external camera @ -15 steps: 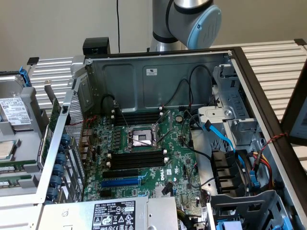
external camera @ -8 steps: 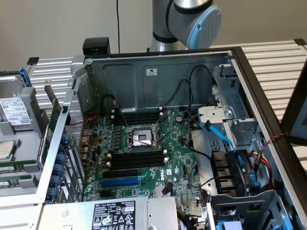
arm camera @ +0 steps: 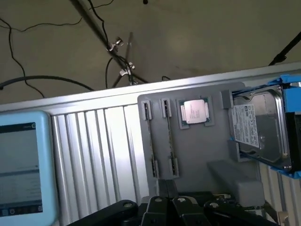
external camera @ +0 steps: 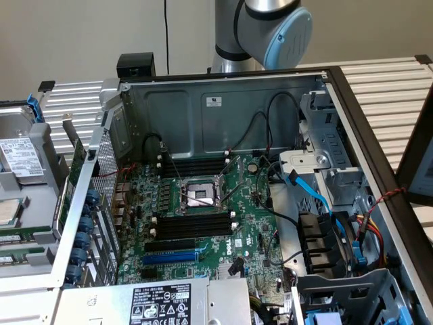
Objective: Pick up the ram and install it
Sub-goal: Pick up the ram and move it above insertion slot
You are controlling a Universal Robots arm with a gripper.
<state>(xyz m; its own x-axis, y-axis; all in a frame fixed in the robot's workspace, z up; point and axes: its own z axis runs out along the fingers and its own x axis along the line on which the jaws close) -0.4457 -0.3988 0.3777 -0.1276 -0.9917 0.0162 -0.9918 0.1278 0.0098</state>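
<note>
In the exterior view we see the open computer box [external camera: 203, 122]. The robot arm [external camera: 270, 27] is at twelve o'clock of it. The black memory slots [external camera: 193, 223] sit at twelve and six o'clock from the silver socket [external camera: 199, 196]. In the wrist view the ram [arm camera: 150, 141] stands on its edge in a grey tray [arm camera: 197, 155], just beside a square chip [arm camera: 194, 111]. The pincer [arm camera: 168, 205] is closed, holds nothing and is not touching the ram.

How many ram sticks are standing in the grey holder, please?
2. One ram stick stands on edge beside the processor chip; the other ram stick stands beyond it, in the grey holder. None looks hidden.
</note>
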